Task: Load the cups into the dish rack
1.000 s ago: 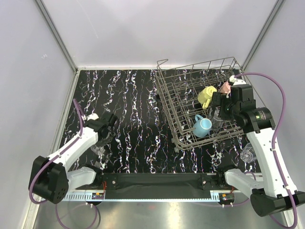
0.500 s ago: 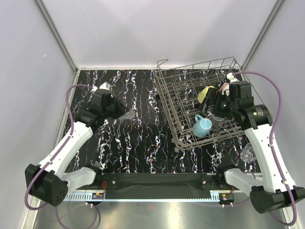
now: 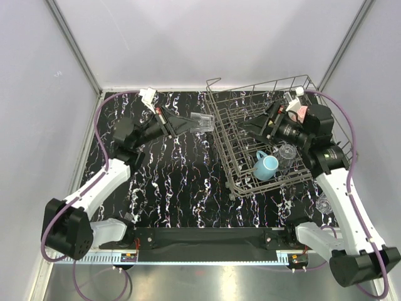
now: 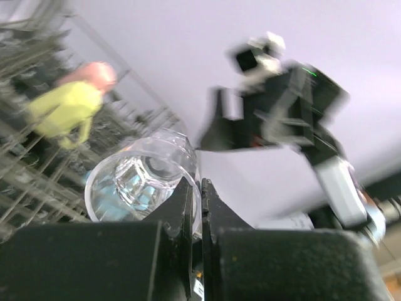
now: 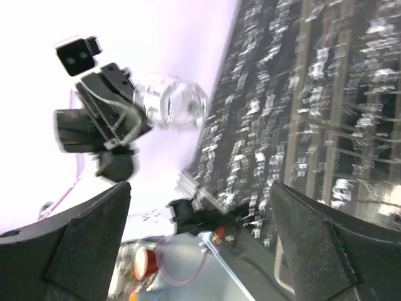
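Note:
My left gripper (image 3: 190,123) is shut on the rim of a clear glass (image 3: 203,121) and holds it in the air just left of the dish rack (image 3: 233,182). In the left wrist view the glass (image 4: 141,179) is pinched between my closed fingers (image 4: 182,200). My right gripper (image 3: 254,125) is open and empty above the rack, facing left; its view shows the held glass (image 5: 172,103). A light blue mug (image 3: 266,166) and another clear glass (image 3: 287,152) sit in the rack. The pink mug (image 3: 301,113) peeks out behind my right wrist. The yellow mug (image 4: 62,110) shows only in the left wrist view.
One more clear glass (image 3: 323,202) stands on the black marbled table (image 3: 169,188) right of the rack, beside my right arm. White walls close in the back and both sides. The rack's wires (image 5: 351,125) fill the right of the right wrist view.
My left arm lifted the glass from the near-left table and swung it up and right to the rack's left edge. My right gripper turned leftward over the rack, covering the yellow mug.

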You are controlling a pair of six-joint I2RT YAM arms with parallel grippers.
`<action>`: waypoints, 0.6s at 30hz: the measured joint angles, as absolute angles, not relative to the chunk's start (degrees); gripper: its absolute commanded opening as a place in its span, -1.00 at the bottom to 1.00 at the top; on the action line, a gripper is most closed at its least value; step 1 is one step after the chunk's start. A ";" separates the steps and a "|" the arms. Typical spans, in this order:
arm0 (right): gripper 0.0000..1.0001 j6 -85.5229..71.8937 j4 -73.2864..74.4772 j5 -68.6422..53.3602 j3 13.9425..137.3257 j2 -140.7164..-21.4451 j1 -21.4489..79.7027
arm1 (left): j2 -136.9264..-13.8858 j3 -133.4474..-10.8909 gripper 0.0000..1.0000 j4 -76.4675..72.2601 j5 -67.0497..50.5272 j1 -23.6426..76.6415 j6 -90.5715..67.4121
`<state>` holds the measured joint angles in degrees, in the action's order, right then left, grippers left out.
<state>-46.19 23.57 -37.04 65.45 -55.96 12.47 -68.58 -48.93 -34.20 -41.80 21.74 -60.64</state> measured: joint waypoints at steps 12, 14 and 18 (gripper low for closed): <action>0.93 -50.33 7.16 -47.94 60.18 -59.31 16.71 | -76.66 -41.87 -1.00 -70.24 -55.46 18.57 -82.35; 0.87 -49.23 6.94 -47.46 61.52 -61.08 20.32 | -77.49 -41.78 -1.00 -70.41 -55.68 18.00 -84.42; 0.78 -48.07 6.20 -45.84 62.15 -64.14 26.24 | -77.34 -41.60 -1.00 -71.72 -55.86 17.74 -86.15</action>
